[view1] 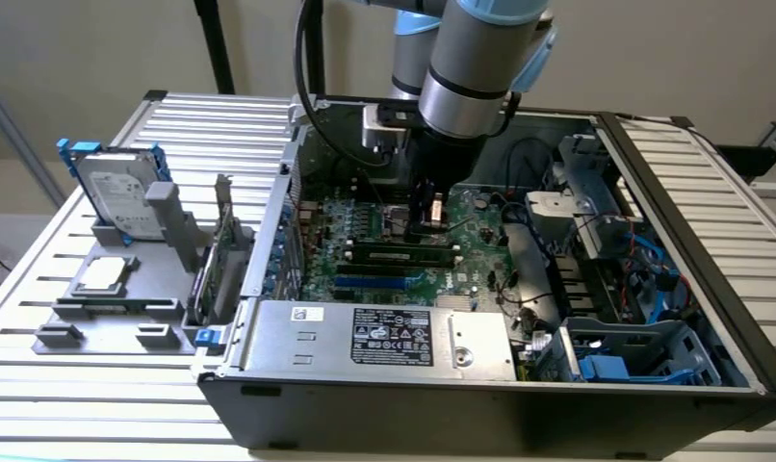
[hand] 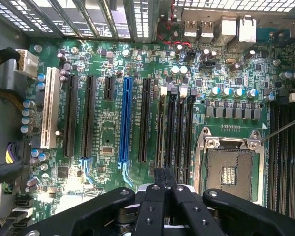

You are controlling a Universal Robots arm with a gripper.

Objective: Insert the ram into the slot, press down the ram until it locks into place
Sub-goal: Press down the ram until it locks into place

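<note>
Exterior view, setting: An open computer case [view1: 696,318] lay on a slatted metal desk [view1: 92,404], with the motherboard [view1: 362,226] exposed inside.
Exterior view, arm pose: The arm [view1: 472,67] came down steeply from above into the case, wrist near vertical, with the claw [view1: 426,223] low over the board's middle.
Exterior view, ram: The ram [view1: 398,257] lay lengthwise in the slot [view1: 347,258], running across the board just in front of the claw tip. Whether its end latches had closed could not be told.
Exterior view, contact: The claw tip stood at or just behind the ram's upper edge; touching or a hair apart could not be settled.
Exterior view, other items: A hard drive [view1: 116,197] stood in a grey holder on the exterior view's left; the power supply [view1: 388,337] sat along the case's near side.
Wrist view, claw: The claw [hand: 163,178] had its two fingers pressed together, tips meeting, with nothing pinched between them.
Wrist view, board: Below it lay the blue connector [hand: 125,120], black expansion sockets and the metal-framed CPU socket [hand: 230,169].
Handling, judged: The ram looked light, thin and stiff but brittle at its edge contacts; it should be held by its long bare edges or pushed on its top edge, never on the chips. Uneven pressure could tilt it or strain the board.
</note>
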